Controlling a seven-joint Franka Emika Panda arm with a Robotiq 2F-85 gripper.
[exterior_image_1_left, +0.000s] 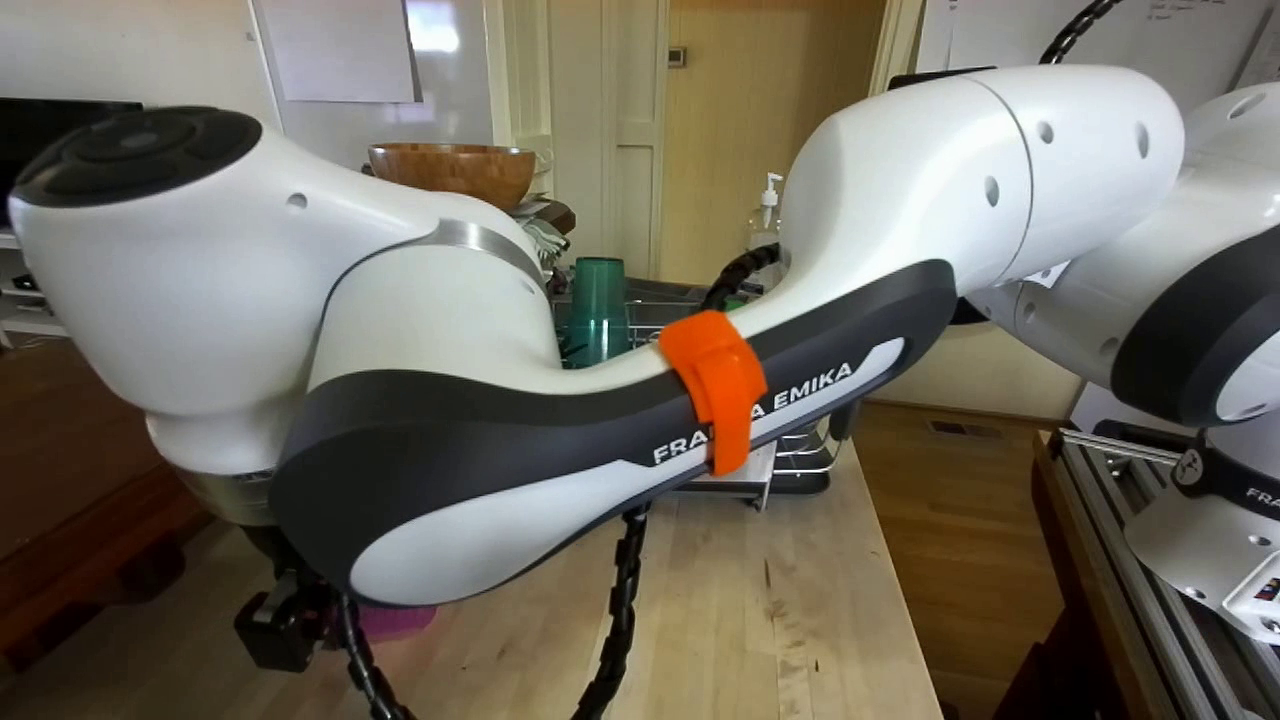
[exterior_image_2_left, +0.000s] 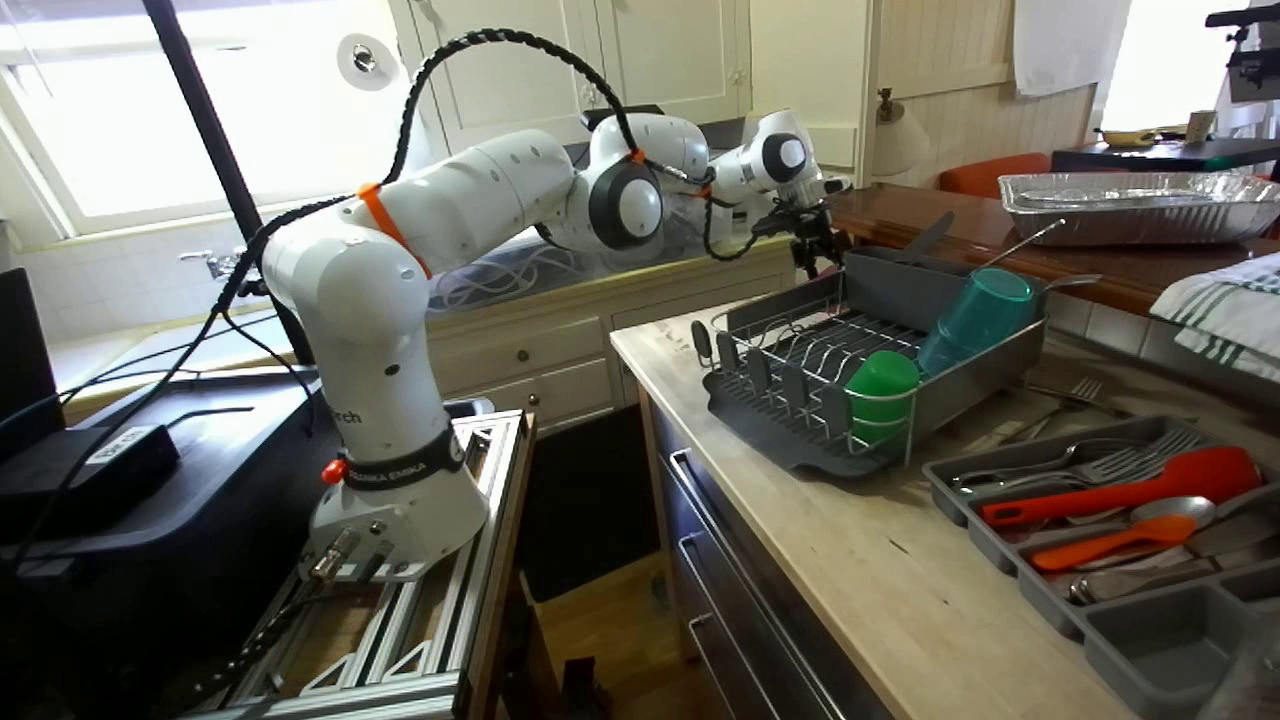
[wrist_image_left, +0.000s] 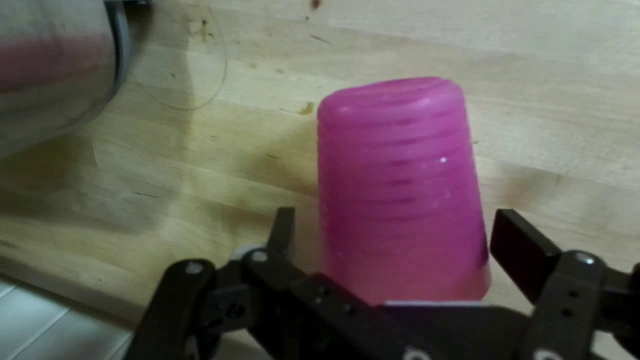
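Nearest, the black gripper (wrist_image_left: 395, 227) is hanging low over a wooden counter (wrist_image_left: 560, 125), its jaws standing wide apart around a pink cup (wrist_image_left: 400, 175). On one side, bare wood is showing between the cup and the fingertip; on the other, the finger is sitting so close that I cannot tell whether it is touching. The cup is resting on the counter, set in from the edge that is running along white tiles (wrist_image_left: 30, 310). Its narrow end is pointing away from the gripper and its wide end is hiding behind the black mechanism; whether it is standing inverted or lying on its side, I cannot tell.

Near the cup, a shiny metal vessel (wrist_image_left: 50, 60) is showing in part.

Farther along the counter, a grey dish rack (exterior_image_2_left: 975, 392) is standing between the tiled edge and the edge above the drawers (exterior_image_2_left: 725, 600). A green cup (exterior_image_2_left: 882, 395) is sitting in its corner on the drawer side, and a teal cup (exterior_image_2_left: 978, 320) is leaning in its corner on the tiled side.

Past the rack, a cutlery tray (exterior_image_2_left: 1165, 640) is lying toward the tiled edge, holding forks (exterior_image_2_left: 1150, 455), a red spatula (exterior_image_2_left: 1120, 494) and an orange utensil (exterior_image_2_left: 1115, 543).

On the brown ledge (exterior_image_2_left: 880, 208) beyond that edge, a foil pan (exterior_image_2_left: 1140, 220) is standing. Farthest back, a wooden bowl (exterior_image_1_left: 455, 170) is showing behind the robot arm (exterior_image_1_left: 480, 450).
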